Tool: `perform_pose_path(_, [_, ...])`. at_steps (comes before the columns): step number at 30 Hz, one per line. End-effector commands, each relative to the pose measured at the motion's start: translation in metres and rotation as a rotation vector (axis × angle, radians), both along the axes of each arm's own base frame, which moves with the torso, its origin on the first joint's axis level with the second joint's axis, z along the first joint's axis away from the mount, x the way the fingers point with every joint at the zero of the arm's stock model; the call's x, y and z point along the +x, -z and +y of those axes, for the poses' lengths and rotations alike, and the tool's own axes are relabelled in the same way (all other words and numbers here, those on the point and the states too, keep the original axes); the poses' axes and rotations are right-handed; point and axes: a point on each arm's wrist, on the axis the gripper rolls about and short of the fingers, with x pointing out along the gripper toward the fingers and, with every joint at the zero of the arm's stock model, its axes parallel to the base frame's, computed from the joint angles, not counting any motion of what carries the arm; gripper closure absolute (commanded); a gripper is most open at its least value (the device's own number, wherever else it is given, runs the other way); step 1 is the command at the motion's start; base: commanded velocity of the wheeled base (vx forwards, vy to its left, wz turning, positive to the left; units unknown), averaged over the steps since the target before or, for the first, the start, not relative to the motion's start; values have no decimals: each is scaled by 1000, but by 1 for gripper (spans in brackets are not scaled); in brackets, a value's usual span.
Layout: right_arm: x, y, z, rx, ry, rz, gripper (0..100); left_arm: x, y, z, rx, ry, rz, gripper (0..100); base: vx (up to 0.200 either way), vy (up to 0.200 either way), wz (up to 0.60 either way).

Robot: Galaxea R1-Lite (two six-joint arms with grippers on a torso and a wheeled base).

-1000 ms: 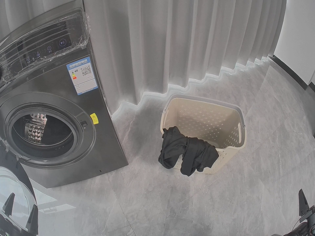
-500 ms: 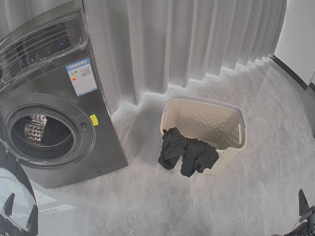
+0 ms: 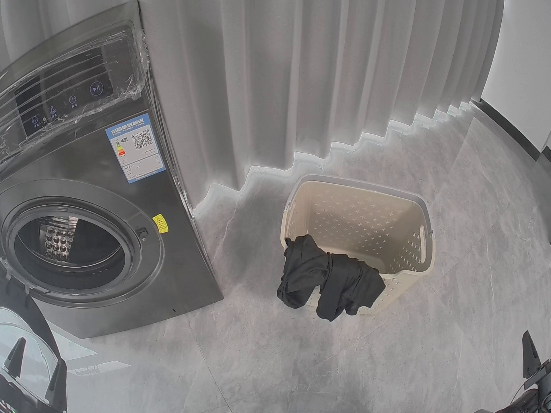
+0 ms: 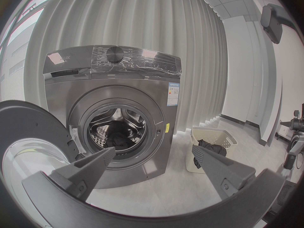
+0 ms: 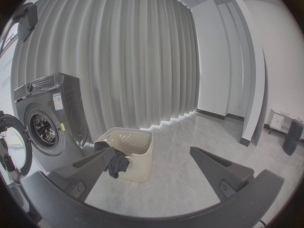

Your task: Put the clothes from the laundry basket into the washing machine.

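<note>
Laundry transfer, with positions given relative to the laundry basket [image 3: 422, 242]. A black garment [image 3: 330, 276] is draped over the basket's near rim, at the corner facing the washing machine [image 3: 172, 248]. Its long axis runs along that rim, and both bunched ends point down the outer wall toward the floor [image 3: 356, 362]; most of the cloth appears to hang outside. The machine stands apart from the basket on the robot's left, its door [image 4: 28, 136] swung open on the side away from the basket, with a dark item [image 4: 118, 140] already lying in the drum. The left hand [image 4: 152, 152] and right hand [image 5: 151, 152] both sit well short of the basket, each with its jaws spread wide and holding nothing. Likely hazards: pinching a single fold could let the rest slide off the rim onto the floor. Cloth snagging in the perforated wall could drag or tip the basket (it looks light). A trailing end could catch on the door or the drum lip during the carry.
</note>
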Motion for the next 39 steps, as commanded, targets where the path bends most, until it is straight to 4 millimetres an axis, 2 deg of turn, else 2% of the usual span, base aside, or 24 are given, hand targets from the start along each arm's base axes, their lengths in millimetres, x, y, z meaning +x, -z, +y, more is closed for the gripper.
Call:
perform_pose_path(1, [1, 5, 0, 0, -1, 9, 0, 0, 5, 0, 0, -2, 1, 0, 0, 0, 0])
perform_pose_path(4, [1, 5, 0, -1, -13, 9, 0, 0, 5, 0, 0, -2, 1, 0, 0, -200, 0])
perform_pose_path(16, [1, 5, 0, -1, -15, 9, 0, 0, 5, 0, -7, 0, 2, 0, 0, 0, 0])
perform_pose_path(25, [1, 5, 0, -1, -15, 9, 0, 0, 5, 0, -9, 3, 3, 0, 200, 0, 0])
perform_pose_path(29, [1, 5, 0, -1, -16, 9, 0, 0, 5, 0, -9, 3, 3, 0, 0, 0, 0])
perform_pose_path(39, [1, 5, 1, 10, -29, 8, 0, 0, 5, 0, -7, 3, 2, 0, 0, 0, -540])
